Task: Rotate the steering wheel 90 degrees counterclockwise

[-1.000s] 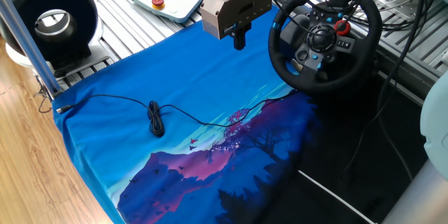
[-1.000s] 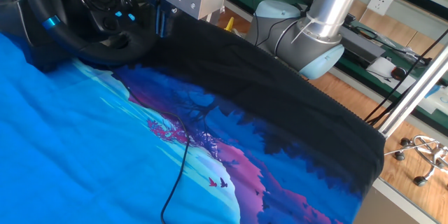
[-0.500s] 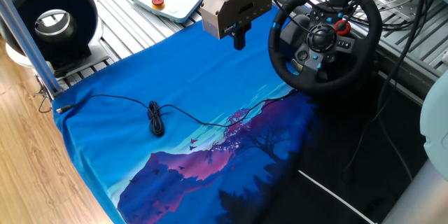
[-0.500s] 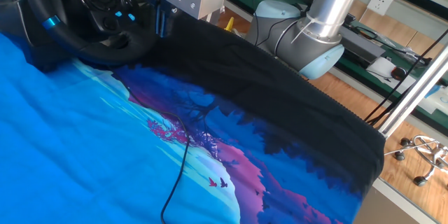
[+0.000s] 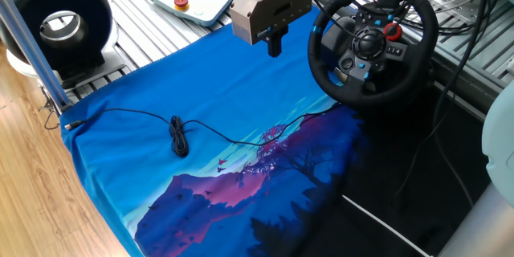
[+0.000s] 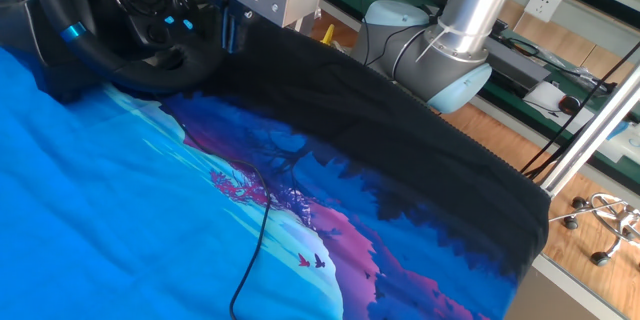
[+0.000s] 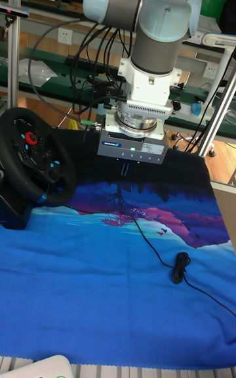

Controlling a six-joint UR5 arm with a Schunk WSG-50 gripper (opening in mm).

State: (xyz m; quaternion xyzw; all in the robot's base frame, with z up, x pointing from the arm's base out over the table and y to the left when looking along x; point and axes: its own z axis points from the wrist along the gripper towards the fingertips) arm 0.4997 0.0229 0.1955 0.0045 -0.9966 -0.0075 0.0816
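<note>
Pincer (image 5: 274, 46) fingers pressed together, holding nothing, hanging above blue cloth (image 5: 193, 88), beside steering wheel (image 5: 373, 44).

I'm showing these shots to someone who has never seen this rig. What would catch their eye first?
Probably the vivid blue and purple landscape-print cloth covering the table, with a thin black cable coiled on it. Next, the large black padded-rim steering wheel with its red dial, standing at the cloth's edge. Beside the wheel, above the cloth, hangs the grey two-finger gripper, touching nothing.
</note>
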